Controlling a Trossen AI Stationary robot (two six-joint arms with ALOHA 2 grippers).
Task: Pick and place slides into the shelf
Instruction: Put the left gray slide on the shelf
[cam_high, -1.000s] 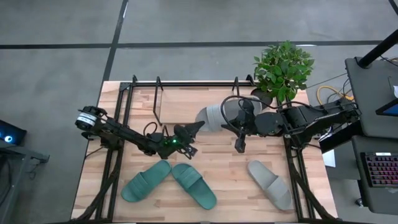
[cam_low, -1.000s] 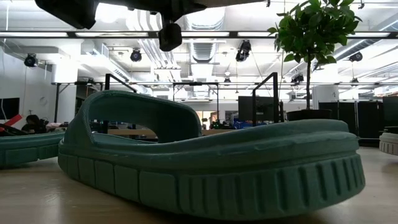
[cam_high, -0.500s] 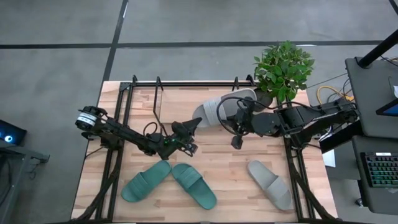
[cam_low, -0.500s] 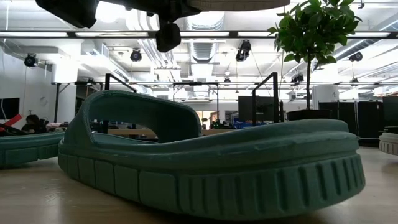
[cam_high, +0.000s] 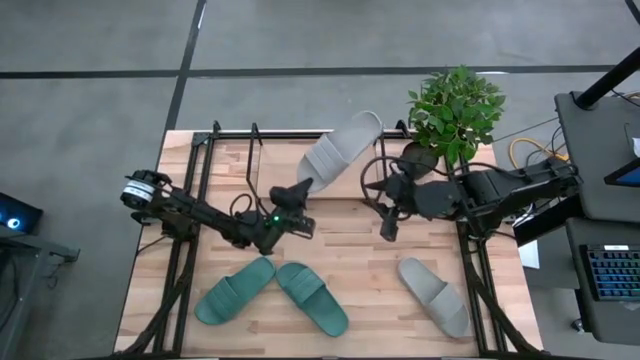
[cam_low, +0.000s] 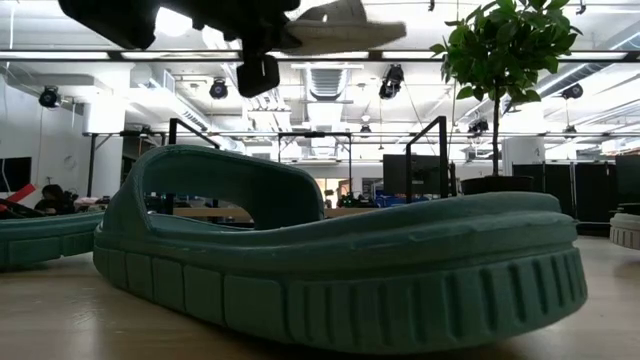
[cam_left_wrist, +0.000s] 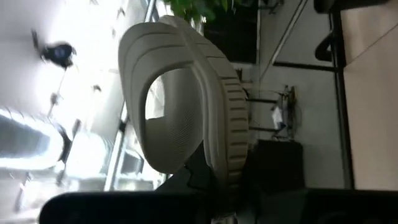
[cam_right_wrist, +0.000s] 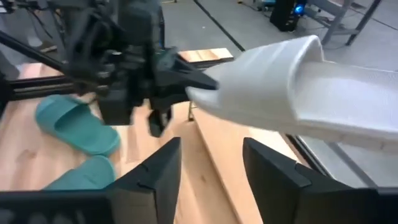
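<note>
A light grey slide (cam_high: 340, 148) hangs in the air above the shelf (cam_high: 252, 160), a rack of black rods on the wood base at the table's far side. My left gripper (cam_high: 298, 190) is shut on its near end. My right gripper (cam_right_wrist: 211, 167) stands open to the slide's right, its fingers apart and touching nothing. In the low view the slide (cam_low: 340, 25) shows high above the table. The second grey slide (cam_high: 435, 296) lies on its sole at the near right. The teal pair (cam_high: 235, 290) (cam_high: 312, 298) lies on its soles at the near middle. My left gripper pinches the grey slide at its strap end (cam_right_wrist: 208, 84), between the two fingers, on the sole's edge just under the strap (cam_left_wrist: 214, 168). The fingers come from the table's left, roughly along the slide. The slide is lifted clear, its heel end (cam_high: 368, 122) slanting toward the far right.
A potted plant (cam_high: 455, 110) stands at the far right corner, close to the slide's heel end. Black arm frames run along the left (cam_high: 180, 250) and right (cam_high: 475, 270) sides. Bare wood (cam_high: 350, 250) lies between the arms and the slides on the table.
My right gripper has opened and let go of the grey slide. My left gripper has gone a little toward the far edge with the slide. The slide has turned about: its heel end has swung toward the far edge, its strap end stays in the left fingers.
</note>
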